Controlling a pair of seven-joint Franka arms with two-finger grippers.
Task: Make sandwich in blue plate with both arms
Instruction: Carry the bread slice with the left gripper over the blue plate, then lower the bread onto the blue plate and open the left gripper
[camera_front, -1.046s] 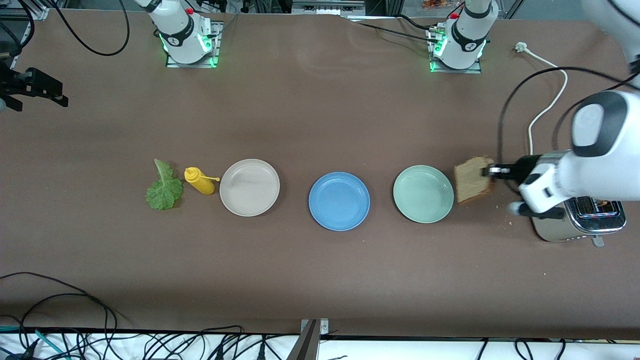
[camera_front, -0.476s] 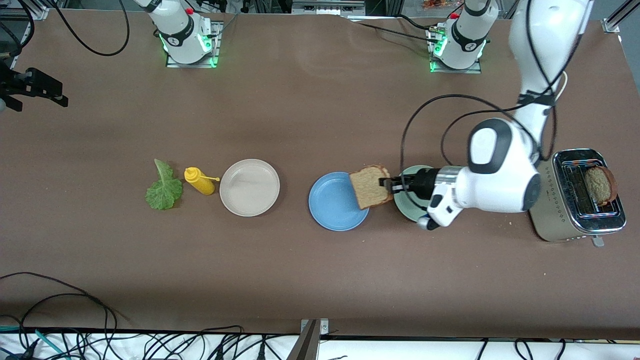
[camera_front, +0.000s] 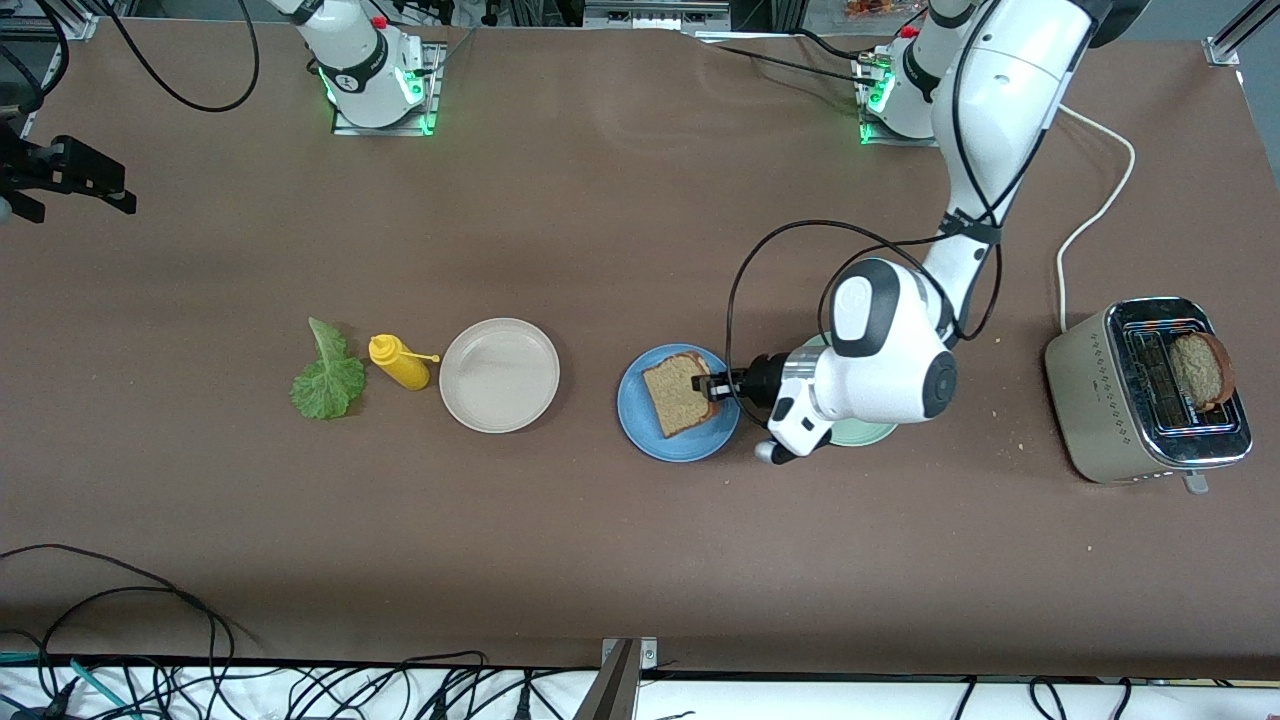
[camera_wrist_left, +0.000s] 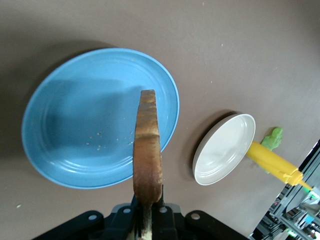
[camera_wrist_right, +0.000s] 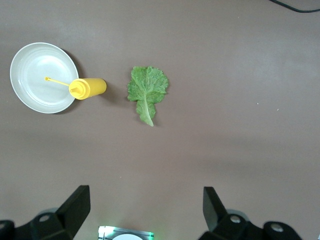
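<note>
On the brown bench a ruffled lettuce leaf (camera_front: 327, 377), a yellow squeeze bottle (camera_front: 400, 362) and a smooth beige plate (camera_front: 499, 375) lie in a row, with the right claw (camera_wrist_right: 145, 212) spread wide and empty high over the leaf, waiting. At the middle, the left claw (camera_front: 712, 387) pinches a squarish brown toast slice (camera_front: 681, 393) by its 3 o'clock crust, low over the shallow round blue plate (camera_front: 640, 420), seemingly to lay the sandwich's base. Toward the left arm's end, a second slice (camera_front: 1199, 367) stands in a shiny steel toaster (camera_front: 1100, 400), likely the top.

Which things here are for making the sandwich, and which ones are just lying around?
For the sandwich:
toast slice held by left gripper
blue plate
second toast slice in toaster
lettuce leaf
mustard bottle

Lying around:
beige plate
green plate
</note>
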